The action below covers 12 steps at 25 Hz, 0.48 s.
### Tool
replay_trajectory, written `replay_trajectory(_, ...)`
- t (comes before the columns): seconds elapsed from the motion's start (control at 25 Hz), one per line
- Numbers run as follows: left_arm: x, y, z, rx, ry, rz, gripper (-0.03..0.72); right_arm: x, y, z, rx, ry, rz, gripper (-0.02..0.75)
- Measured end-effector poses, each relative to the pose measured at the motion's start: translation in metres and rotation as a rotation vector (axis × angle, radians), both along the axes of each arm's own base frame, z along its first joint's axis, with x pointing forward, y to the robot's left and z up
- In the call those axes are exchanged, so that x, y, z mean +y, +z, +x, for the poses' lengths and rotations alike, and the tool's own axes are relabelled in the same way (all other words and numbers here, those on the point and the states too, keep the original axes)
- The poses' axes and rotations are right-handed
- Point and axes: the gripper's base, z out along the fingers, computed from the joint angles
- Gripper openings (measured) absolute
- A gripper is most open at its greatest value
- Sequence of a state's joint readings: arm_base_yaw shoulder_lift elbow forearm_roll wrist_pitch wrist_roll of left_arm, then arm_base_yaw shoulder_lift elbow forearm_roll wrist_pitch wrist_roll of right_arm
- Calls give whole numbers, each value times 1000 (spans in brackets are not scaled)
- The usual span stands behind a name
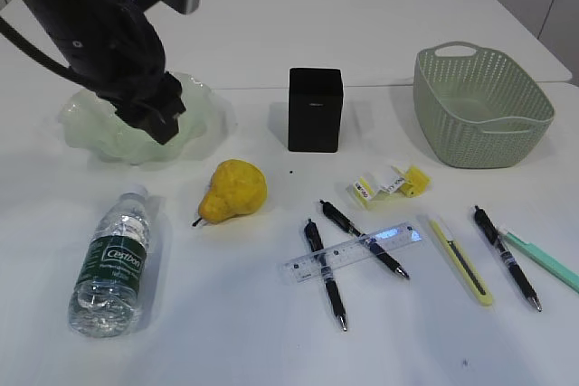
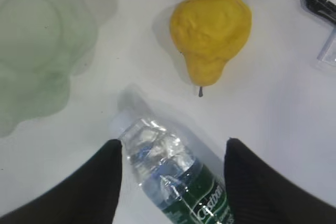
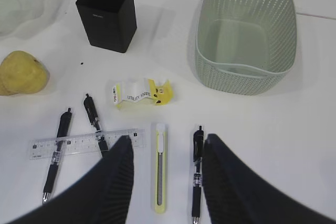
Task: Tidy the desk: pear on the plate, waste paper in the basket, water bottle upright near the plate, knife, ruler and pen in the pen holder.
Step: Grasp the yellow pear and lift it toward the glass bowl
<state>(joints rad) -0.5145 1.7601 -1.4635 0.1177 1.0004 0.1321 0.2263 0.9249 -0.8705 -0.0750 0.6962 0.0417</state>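
The water bottle (image 1: 115,264) label reads "Cestbon"; the crumpled yellow-white waste paper (image 3: 140,93) reads "UTILITY KNIFE".

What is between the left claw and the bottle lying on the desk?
Nothing visible. The open left claw hangs above the water bottle, a finger on either side; the pear lies clear beyond the cap.
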Motion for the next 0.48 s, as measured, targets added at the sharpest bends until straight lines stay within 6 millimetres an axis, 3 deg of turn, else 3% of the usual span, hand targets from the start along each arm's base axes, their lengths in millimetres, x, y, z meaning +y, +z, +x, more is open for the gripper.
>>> replay_trajectory(0.2, -11, -27, 8, 68, -42, -20, 508, 0, 0, 0, 0, 0, 0, 323)
replay_trajectory(0.48, -19, -63, 21, 112, -61, 0, 529, 0, 0, 0, 0, -1, 1, 322)
